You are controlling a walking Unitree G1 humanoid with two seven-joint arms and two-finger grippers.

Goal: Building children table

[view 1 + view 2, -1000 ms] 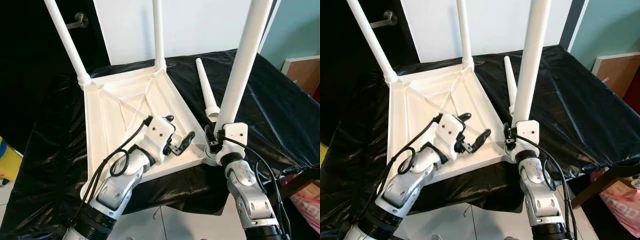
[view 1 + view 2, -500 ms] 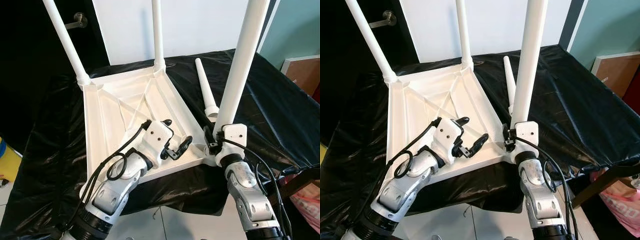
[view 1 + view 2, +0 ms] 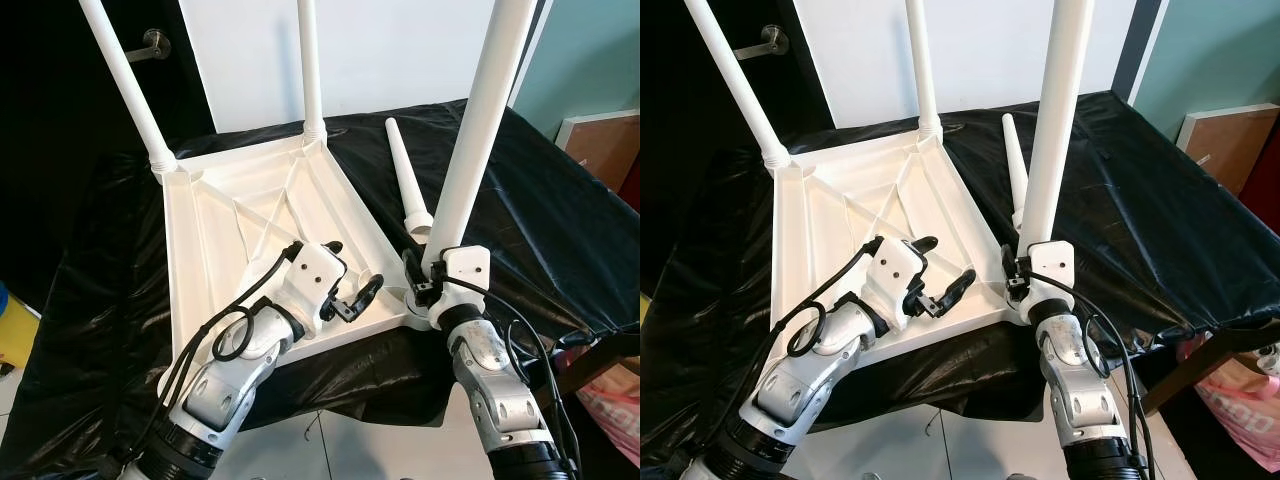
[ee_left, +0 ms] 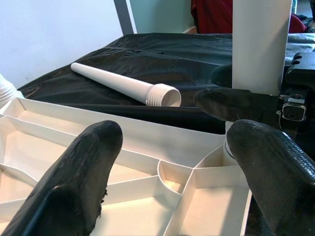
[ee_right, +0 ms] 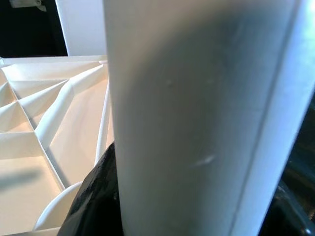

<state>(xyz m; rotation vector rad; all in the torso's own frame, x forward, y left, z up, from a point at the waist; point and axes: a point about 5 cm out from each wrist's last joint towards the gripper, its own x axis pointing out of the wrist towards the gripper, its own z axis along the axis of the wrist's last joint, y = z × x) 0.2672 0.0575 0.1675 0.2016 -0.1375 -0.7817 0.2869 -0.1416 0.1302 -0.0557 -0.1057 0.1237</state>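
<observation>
tabletop (image 3: 230,215) upside down on black sheet (image 3: 560,210), 2 legs up at far corners | R gripper (image 3: 432,282) clamped on leg (image 3: 470,150) w/ base at near-R corner socket | L gripper (image 3: 352,285) fingers apart over ribbed underside, just L of that leg | spare leg (image 3: 405,175) lying on sheet beside tabletop's R edge | plastic prob. light, stiff, slick; grip leg low nr thread | ribbed cells hold nothing

Open ribbed tabletop underside (image 3: 230,225) – upright legs (image 3: 470,150) at corners, loose leg (image 3: 408,185) beside
</observation>
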